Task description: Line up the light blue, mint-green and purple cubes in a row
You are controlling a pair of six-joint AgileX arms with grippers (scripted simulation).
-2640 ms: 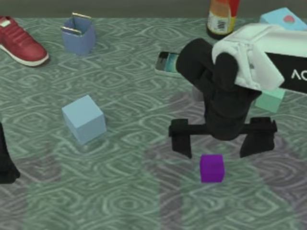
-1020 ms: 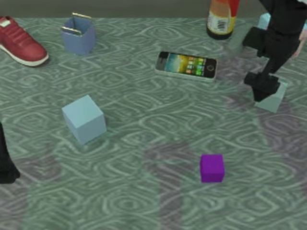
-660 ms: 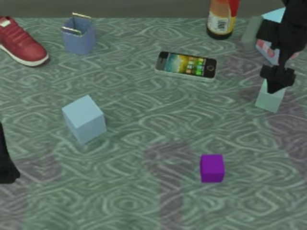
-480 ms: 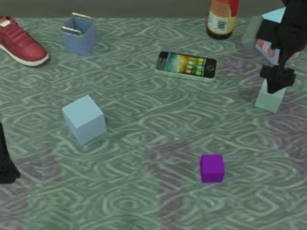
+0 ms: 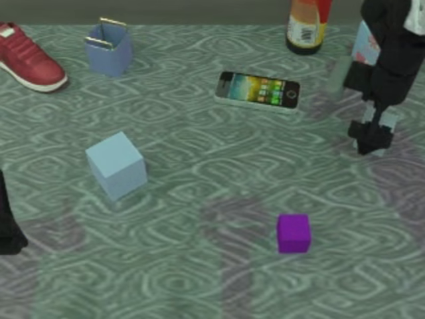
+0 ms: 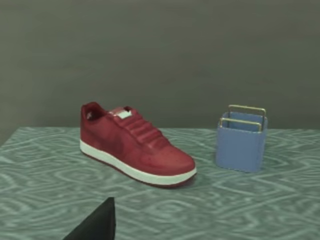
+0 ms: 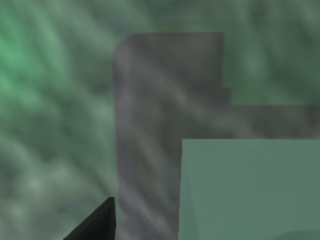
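The light blue cube [image 5: 116, 165] sits left of centre and the small purple cube [image 5: 293, 233] at the front, right of centre. Both stand free. The mint-green cube [image 5: 390, 121] is at the right, mostly hidden under my right gripper [image 5: 362, 109]. That gripper is open and low over the cube, with one finger on each side. In the right wrist view the mint-green cube [image 7: 250, 190] fills the near corner, and a gap separates it from one black fingertip [image 7: 95, 225]. My left gripper [image 5: 8, 229] is parked, open, at the left edge.
A red shoe [image 5: 30, 56] and a blue holder [image 5: 108, 48] stand at the back left. A phone [image 5: 257, 88] lies behind the centre, with a sauce bottle [image 5: 307, 25] behind it. A pale blue box [image 5: 364, 41] is at the back right, partly behind the right arm.
My right gripper left the purple cube, swung to the back right, and has now dropped lower around the mint-green cube. The cubes and the left arm have not moved.
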